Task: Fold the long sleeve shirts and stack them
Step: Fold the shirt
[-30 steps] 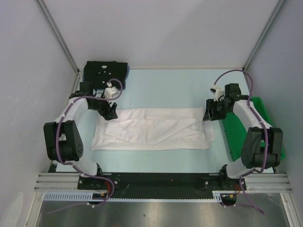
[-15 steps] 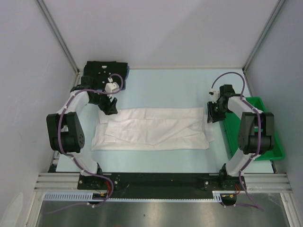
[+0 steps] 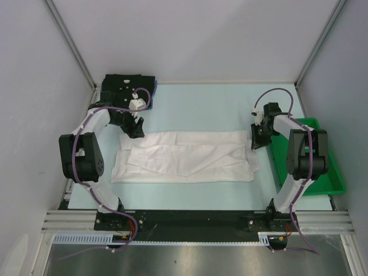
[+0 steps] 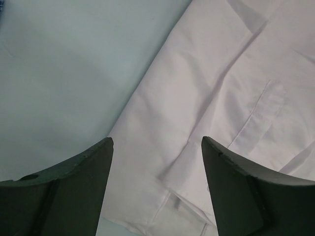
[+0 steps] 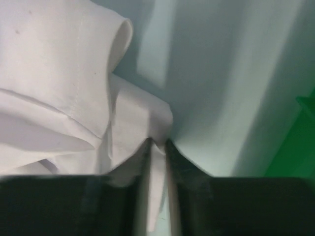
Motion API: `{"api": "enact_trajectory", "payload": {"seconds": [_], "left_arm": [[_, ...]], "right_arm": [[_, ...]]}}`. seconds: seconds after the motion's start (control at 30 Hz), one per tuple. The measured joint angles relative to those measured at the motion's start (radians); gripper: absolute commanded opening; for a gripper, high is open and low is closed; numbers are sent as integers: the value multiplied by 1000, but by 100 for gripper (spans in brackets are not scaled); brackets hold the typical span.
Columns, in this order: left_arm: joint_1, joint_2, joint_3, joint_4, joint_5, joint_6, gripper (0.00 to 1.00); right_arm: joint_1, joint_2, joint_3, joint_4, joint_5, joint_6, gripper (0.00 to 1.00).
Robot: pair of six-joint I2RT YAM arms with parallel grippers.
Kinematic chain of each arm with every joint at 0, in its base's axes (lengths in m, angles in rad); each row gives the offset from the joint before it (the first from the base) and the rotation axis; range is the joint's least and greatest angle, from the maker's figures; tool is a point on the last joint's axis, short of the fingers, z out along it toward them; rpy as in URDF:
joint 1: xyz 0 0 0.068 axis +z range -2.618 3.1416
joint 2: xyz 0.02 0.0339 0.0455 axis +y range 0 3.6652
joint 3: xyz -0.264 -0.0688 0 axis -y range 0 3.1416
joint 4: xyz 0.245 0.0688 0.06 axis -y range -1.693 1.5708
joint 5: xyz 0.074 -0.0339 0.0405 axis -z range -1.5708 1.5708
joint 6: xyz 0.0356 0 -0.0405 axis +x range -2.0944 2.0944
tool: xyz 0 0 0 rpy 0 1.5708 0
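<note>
So, the white shirt lies flat mid-table, sleeves apparently tucked in to make one long band, which looks like prep for a further fold. The arms sit at its two far corners, probably so both can lift that edge together. The left gripper is wide open and holds nothing; its fingers straddle the shirt's far-left edge where cloth meets bare table, lined up for a grab. The right gripper has its jaws nearly together, pinching a thin ridge of white cloth at the far-right corner, so I judge that side gripped. A black shirt sits in the far-left table corner, well apart, likely waiting its turn. The green tray is at the right, partly covered by the right arm. Hard to tell: how many layers the right pinch catches, whether the left fingertips touch cloth, and whether a blue edge beside the black shirt is the blue shirt. The right wrist view is blurry.
</note>
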Motion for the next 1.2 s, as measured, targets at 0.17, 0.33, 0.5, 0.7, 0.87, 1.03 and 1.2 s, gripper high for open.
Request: {"api": "enact_trajectory", "payload": {"seconds": [0.17, 0.33, 0.5, 0.7, 0.87, 1.03, 1.2], "left_arm": [[0, 7, 2, 4, 1, -8, 78], [8, 8, 2, 6, 2, -29, 77], [47, 13, 2, 15, 4, -77, 76], [87, 13, 2, 27, -19, -111, 75], [86, 6, -29, 35, -50, -114, 73], [87, -40, -119, 25, -90, -109, 72], [87, -56, -169, 5, -132, -99, 67]], "right_arm": [[-6, 5, 11, -7, -10, 3, 0], [4, 31, 97, -9, 13, -4, 0], [61, 133, 270, 55, 105, -24, 0], [141, 357, 562, 136, 205, -101, 0], [212, 615, 894, 230, 277, -196, 0], [277, 790, 1096, 339, 331, -298, 4], [324, 787, 1100, 400, 357, -351, 36]]}}
